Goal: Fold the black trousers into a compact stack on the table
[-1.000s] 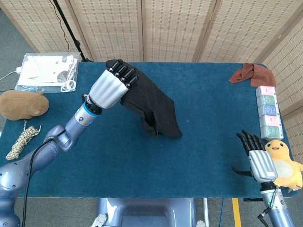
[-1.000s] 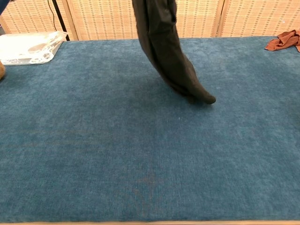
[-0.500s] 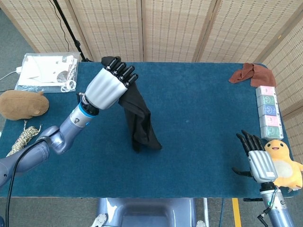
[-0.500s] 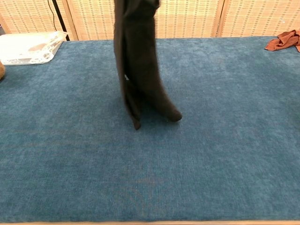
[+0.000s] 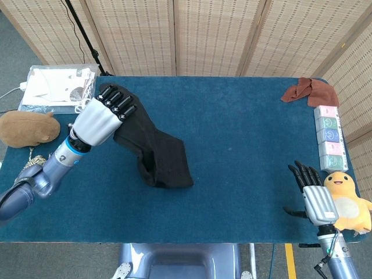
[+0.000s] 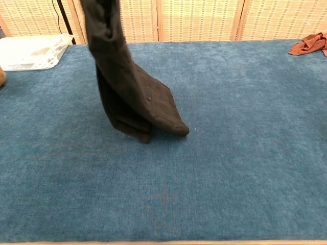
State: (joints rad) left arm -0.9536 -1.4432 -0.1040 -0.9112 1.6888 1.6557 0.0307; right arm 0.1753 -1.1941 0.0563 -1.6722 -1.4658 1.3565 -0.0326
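**Trousers swung left, bottom end now on the table**

The left hand (image 5: 100,119) grips the top end of the black trousers (image 5: 156,157), holding it raised above the left part of the blue table (image 5: 244,174). Compared with half a second ago, the hand has moved toward the robot's left at about the same height. The trousers, which then hung almost straight with only their tip near the cloth, now slant from the hand down to the right. Their lower end lies bunched on the table just left of centre, as the chest view shows: a folded heap rests on the surface while the rest rises out of the top of the picture.

This suggests the cloth is being laid down in a drag, bottom end first. The fold is not yet made: most of the garment is in the air and what has landed looks rumpled rather than flat.

The right hand (image 5: 314,197) waits at the near right edge of the table, fingers spread and holding nothing, just beside a yellow duck toy (image 5: 349,200). It has not moved over the last second. A rust-coloured rag (image 5: 308,91) lies at the far right corner, well apart from the trousers.
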